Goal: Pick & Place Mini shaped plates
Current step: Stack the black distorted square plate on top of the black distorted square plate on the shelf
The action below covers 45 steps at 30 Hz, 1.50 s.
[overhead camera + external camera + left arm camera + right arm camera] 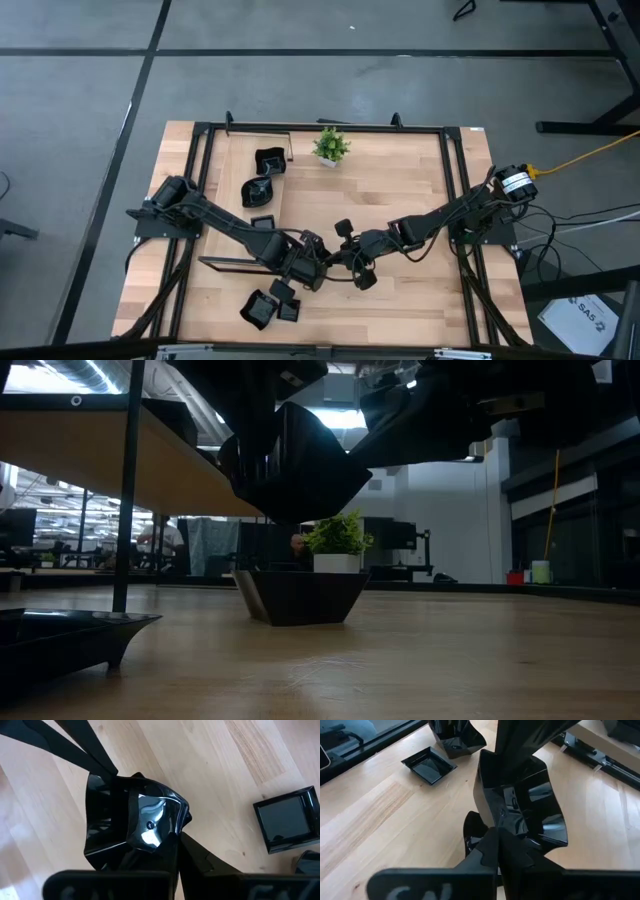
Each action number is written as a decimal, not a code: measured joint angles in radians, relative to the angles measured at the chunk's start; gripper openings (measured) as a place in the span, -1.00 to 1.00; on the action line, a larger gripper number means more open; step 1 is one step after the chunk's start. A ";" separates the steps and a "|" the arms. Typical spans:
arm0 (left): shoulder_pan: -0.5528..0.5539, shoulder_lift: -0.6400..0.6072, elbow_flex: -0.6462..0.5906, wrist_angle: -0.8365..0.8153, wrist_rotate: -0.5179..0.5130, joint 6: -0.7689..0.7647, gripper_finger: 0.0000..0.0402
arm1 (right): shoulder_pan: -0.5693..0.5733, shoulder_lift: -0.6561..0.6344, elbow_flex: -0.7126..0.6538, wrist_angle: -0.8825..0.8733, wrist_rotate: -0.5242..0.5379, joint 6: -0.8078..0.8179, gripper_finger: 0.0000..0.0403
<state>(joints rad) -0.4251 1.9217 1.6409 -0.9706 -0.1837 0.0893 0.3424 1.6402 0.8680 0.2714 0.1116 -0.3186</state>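
Two grippers meeting at table centre, left gripper (318, 268) and right gripper (350, 262) both clamped on one wavy-rimmed black plate (145, 820) held above the wood, square plate (429, 765) lying flat nearby, more plates (268, 172) toward 11 o'clock beside potted plant (331, 146)

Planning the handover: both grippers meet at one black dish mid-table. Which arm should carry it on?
Left, probably: the left gripper is shut on the wavy-rimmed dish, and so is the right gripper, but the plates lie nearer the left.
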 joint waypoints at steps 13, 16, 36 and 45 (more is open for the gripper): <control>-0.012 -0.022 0.000 -0.104 -0.030 -0.051 -0.99 | 0.000 -0.146 0.000 -0.160 -0.019 0.295 -0.50; -0.015 -0.077 0.000 -0.120 -0.082 -0.050 -0.99 | 0.000 -0.201 0.000 -0.229 -0.019 0.361 -0.39; 0.061 -0.494 0.001 -0.107 -0.539 -0.061 -0.99 | 0.002 -0.241 0.000 -0.256 0.027 0.416 -0.49; 0.281 -0.488 0.001 -0.263 -0.494 -0.138 -0.99 | 0.002 -0.241 0.000 -0.256 0.027 0.416 -0.56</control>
<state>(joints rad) -0.1440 1.4335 1.6417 -1.2332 -0.6780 -0.0492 0.3447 1.3987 0.8680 0.0154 0.1387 0.0975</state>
